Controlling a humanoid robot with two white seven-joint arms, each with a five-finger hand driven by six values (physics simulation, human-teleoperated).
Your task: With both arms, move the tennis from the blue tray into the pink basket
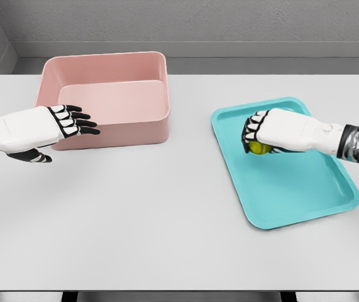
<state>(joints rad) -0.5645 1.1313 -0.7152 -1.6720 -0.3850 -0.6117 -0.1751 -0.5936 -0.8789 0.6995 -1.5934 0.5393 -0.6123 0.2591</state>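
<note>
A wide pale grey counter (166, 214) fills most of the view, with a grey wall behind it. On its far left part stands the pink basket (151, 129), a deep rectangular tub with rounded corners, nothing showing inside it. Well apart from it, on the right half of the counter, lies the blue tray (292, 195), shallow and turquoise, set at a slant so its long sides run from upper left to lower right.

The left hand (63, 123) reaches in from the left edge on a white forearm and hovers at the near front corner of the basket, overlapping its front wall. Its black-tipped fingers (86, 124) are stretched out and slightly fanned, holding nothing, the thumb hanging below.

The right hand (270, 133) comes in from the right edge, over the upper part of the tray. Its fingers (251, 131) are curled down around the tennis ball (258, 148), which sits in the tray beneath the palm; only a yellow-green sliver of it shows under the knuckles.
</note>
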